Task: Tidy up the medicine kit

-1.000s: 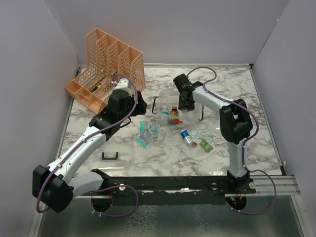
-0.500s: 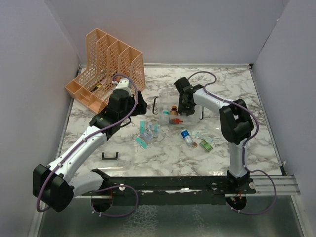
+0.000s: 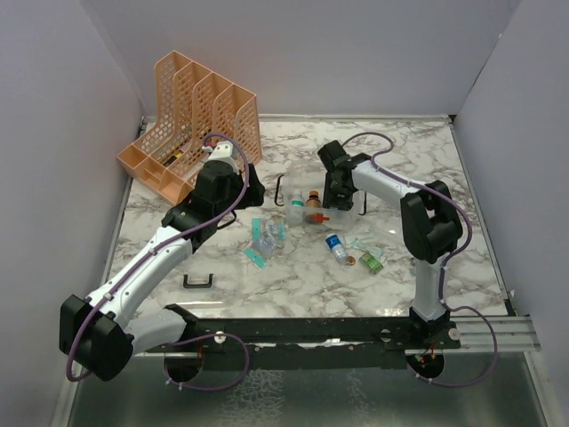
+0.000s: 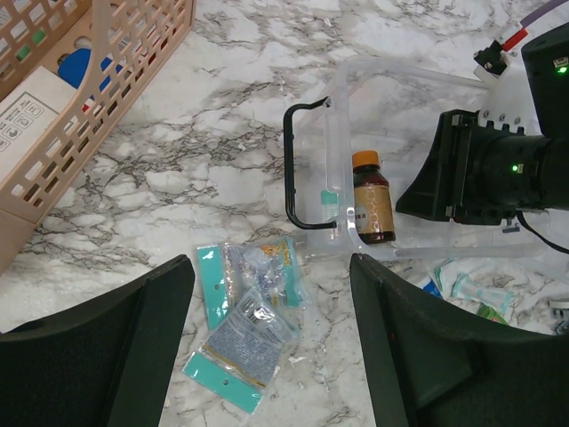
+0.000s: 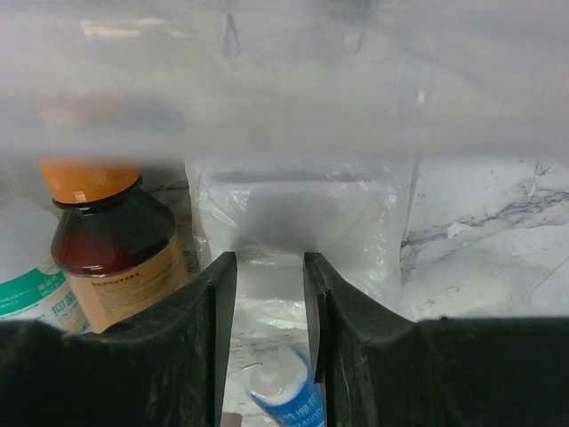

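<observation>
– Near the middle of the tabletop [image 3: 400, 160], is that the medicine kit [image 4: 340, 160]?
– Yes, the clear box, with its black handle [image 4: 291, 169] on its 9 o'clock side in the top view. A brown bottle with an orange cap [image 4: 373, 206] lies inside, next to a white bottle with a teal label [image 3: 296, 206].
– Where is the right gripper [image 5: 267, 262]?
– Down inside the kit, near its 6 o'clock edge. Its wrist camera looks through clear plastic at the brown bottle and a clear pouch. The jaws stand a narrow way apart, but I cannot tell whether they pinch the clear plastic or only frame it.
– And the left gripper [image 4: 271, 276]?
– It hangs off the kit's 9 o'clock side with its jaws spread wide and nothing between them. Teal-edged packets [image 4: 249, 329] lie on the marble under it.
– Anything else lying loose?
– A blue-capped vial [image 3: 335, 246] sits on the tabletop at the kit's 5 o'clock. The orange mesh rack [image 3: 191, 111] stands well apart at 10 o'clock.
</observation>
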Robot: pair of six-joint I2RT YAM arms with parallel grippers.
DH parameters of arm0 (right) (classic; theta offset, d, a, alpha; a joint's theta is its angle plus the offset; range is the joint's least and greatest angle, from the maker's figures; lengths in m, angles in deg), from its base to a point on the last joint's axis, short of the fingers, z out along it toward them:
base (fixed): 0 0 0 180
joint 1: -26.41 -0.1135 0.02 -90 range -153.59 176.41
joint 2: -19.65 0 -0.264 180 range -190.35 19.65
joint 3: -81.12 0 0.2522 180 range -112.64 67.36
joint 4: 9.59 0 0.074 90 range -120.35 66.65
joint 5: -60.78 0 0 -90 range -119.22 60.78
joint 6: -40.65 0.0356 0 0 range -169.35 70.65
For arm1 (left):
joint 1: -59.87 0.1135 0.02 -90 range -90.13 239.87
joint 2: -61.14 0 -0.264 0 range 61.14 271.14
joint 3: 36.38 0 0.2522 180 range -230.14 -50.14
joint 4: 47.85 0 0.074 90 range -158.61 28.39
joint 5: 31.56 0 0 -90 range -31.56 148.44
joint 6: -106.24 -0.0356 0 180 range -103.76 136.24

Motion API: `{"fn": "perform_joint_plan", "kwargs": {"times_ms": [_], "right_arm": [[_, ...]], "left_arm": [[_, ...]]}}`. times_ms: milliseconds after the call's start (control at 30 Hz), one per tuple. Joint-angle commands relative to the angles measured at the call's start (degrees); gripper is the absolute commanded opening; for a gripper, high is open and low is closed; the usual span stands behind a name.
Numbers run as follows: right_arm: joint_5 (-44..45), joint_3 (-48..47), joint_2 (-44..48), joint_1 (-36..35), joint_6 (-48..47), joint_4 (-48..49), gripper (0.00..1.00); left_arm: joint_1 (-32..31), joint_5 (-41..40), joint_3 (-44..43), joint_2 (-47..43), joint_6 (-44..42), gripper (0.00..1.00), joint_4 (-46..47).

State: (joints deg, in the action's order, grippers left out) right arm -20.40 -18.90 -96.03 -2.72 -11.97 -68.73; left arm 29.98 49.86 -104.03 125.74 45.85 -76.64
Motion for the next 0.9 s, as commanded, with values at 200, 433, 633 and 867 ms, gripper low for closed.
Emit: {"fn": "perform_joint_plan", "kwargs": {"times_ms": [200, 433, 633, 867], "right_arm": [[3.36, -8.4, 7.66, 0.16, 0.39, -4.74, 0.37], [-0.09, -3.86, 18.02, 0.22, -5.99, -0.64, 0.37], [-4.27, 6.35, 29.45, 0.21, -9.05, 7.85, 0.37], [-9.34, 16.26, 39.3, 0.22, -8.46, 15.72, 0.37]], "left_arm": [[-0.26, 1.95, -2.08, 0.22, -2.02, 0.76, 1.64], [-0.29, 8.36, 0.05, 0.73, -6.39, 0.85, 3.63], [-0.3, 11.04, 6.3, 1.24, -5.21, 0.8, 5.16], [-0.35, 11.58, 13.47, 3.07, -2.62, 0.56, 7.15]]}}
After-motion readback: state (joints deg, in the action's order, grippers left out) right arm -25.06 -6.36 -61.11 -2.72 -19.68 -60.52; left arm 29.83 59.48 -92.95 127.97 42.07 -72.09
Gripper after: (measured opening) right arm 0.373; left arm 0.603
